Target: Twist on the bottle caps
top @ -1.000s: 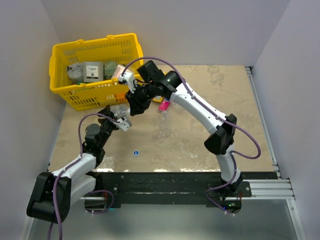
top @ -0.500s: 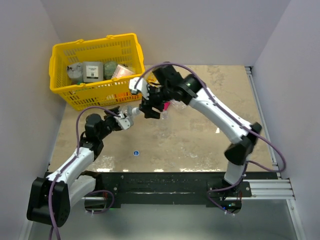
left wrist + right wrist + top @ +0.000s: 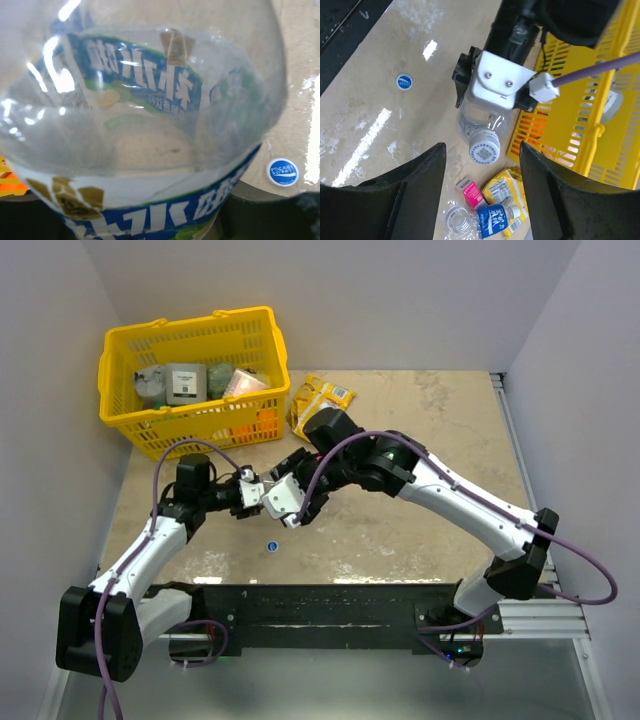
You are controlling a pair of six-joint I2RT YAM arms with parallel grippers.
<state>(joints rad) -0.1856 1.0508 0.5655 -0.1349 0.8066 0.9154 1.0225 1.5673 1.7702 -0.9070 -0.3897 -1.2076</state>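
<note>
My left gripper [image 3: 252, 496] is shut on a clear pale-labelled bottle [image 3: 482, 122] and holds it above the table; the bottle fills the left wrist view [image 3: 150, 115]. A whitish cap [image 3: 485, 149] sits on its neck. My right gripper [image 3: 297, 512] is open and empty just right of that bottle, and the cap shows between its spread fingers [image 3: 415, 185] with a gap. A blue cap [image 3: 272, 546] lies on the table, also seen in the wrist views [image 3: 404, 82] [image 3: 282, 172]. A blue-labelled bottle [image 3: 496, 221] and an uncapped clear bottle [image 3: 454, 220] lie on the table.
A yellow basket [image 3: 120, 365] with several items stands at the back left, its wall close to the held bottle [image 3: 585, 100]. A yellow snack packet [image 3: 322, 395] and a pink packet [image 3: 470, 192] lie by the loose bottles. The black mounting rail [image 3: 330, 605] runs along the near edge.
My right arm has swung from the basket side toward the near edge, its gripper now beside the left one. My left gripper has moved right with the bottle.
</note>
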